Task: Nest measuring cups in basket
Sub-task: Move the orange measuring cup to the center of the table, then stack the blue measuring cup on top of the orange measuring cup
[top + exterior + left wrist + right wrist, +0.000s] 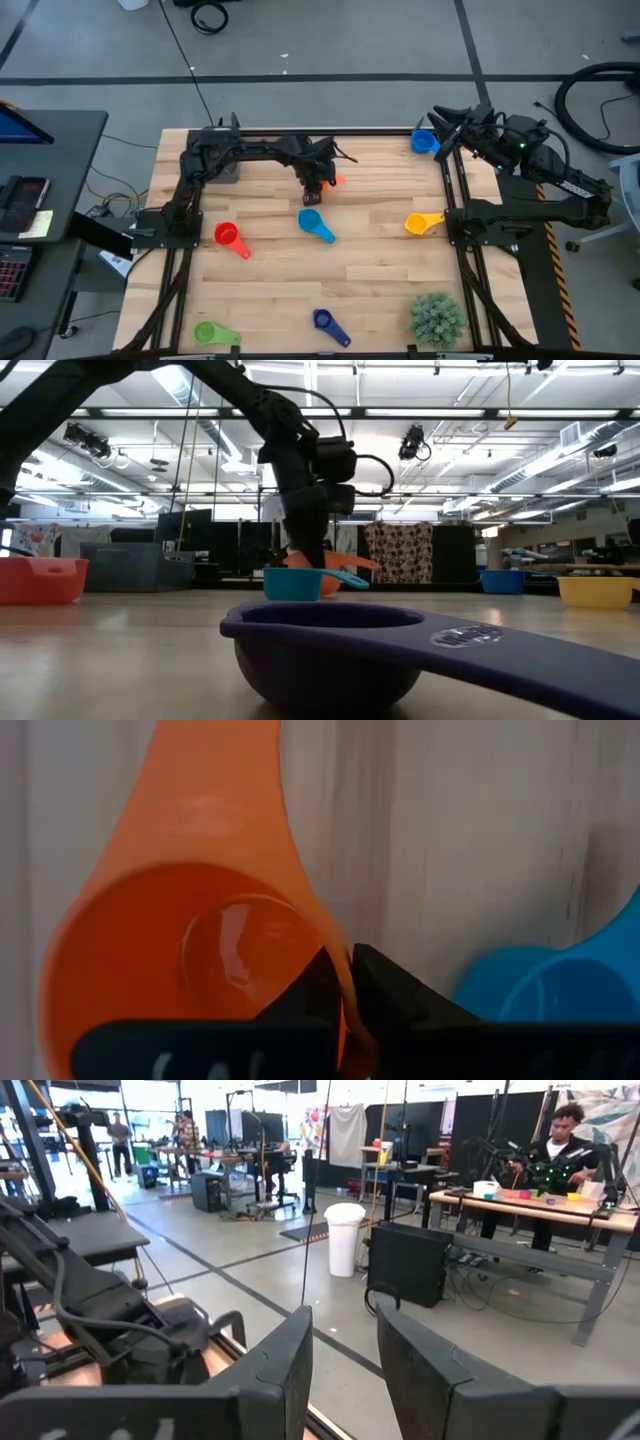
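My left gripper stands over the table's far middle, shut on the orange measuring cup, which also shows as an orange measuring cup from above. A light blue cup sits upright just on its near side. The red cup, yellow cup, dark blue cup and green cup rest on their bottoms around the table. A second blue cup sits at the far right corner. My right gripper is open and raised beyond that corner. A grey basket is in view. My left gripper pinches the orange cup's rim to one side of the handle, one finger inside the bowl and one finger outside. The fingers come from above, pointing down. The cup stays level; the light blue cup hides its bottom.
A spiky green plant ball stands at the near right corner. Dark arm frames run along the left edge and right edge. Bare wood lies between the cups in the table's near middle.
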